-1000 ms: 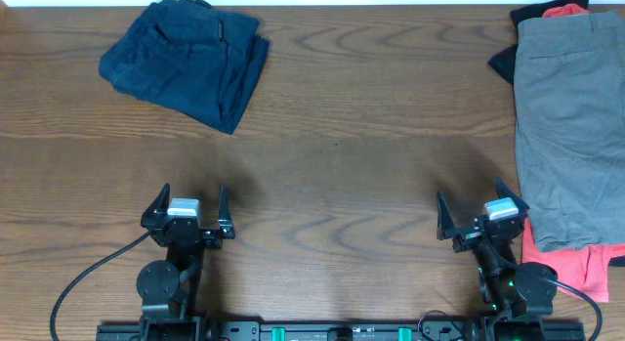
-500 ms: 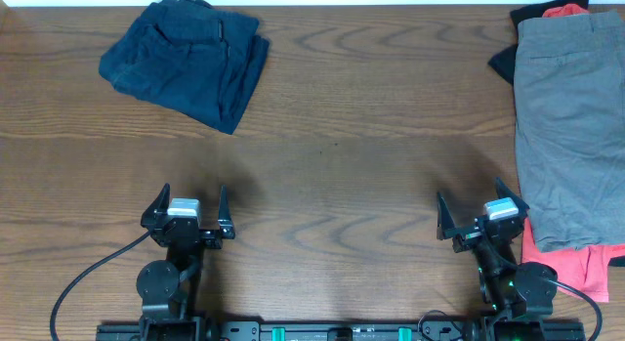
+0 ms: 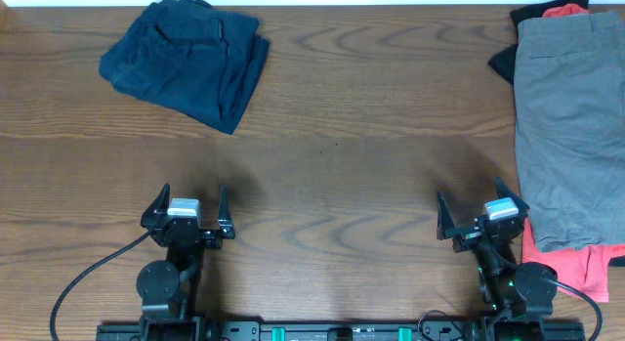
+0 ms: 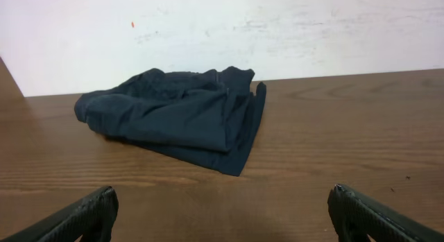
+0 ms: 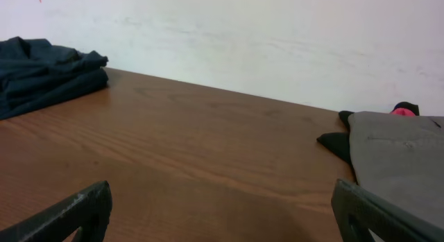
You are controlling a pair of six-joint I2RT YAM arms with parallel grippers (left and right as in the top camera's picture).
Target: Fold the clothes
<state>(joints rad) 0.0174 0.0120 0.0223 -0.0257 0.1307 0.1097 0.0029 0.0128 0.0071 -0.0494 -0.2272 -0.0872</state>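
Stretching across the whole scene, a brown wooden table [image 3: 371, 175] is carrying everything, with a white wall [image 4: 277, 27] running along its far edge.

Grey-taupe shorts [image 3: 571, 126] are lying flat along the right edge, reaching from the far side down toward the near side, the waistband end lying farthest away. They are resting on top of other clothes. A red garment [image 3: 576, 268] is poking out from under their near end, and a black garment [image 3: 503, 63] is sticking out at their far left corner. From the right wrist camera the shorts [image 5: 402, 159] are showing as a low grey slab with the black cloth [image 5: 340, 145] just beside them.

A navy garment [image 3: 190, 63] is sitting well apart from that pile, bunched and loosely doubled over at the far left of the table. The left wrist camera is looking straight at it [image 4: 180, 117].

Both arms are parked at the near edge. The left gripper [image 3: 191, 191] is hanging over bare wood with its jaws spread wide and nothing between them; its dark fingertips [image 4: 76, 218] are showing at the bottom corners of its own view. The right gripper [image 3: 471, 196] is sitting just beside the near end of the shorts, jaws likewise spread wide and holding nothing.
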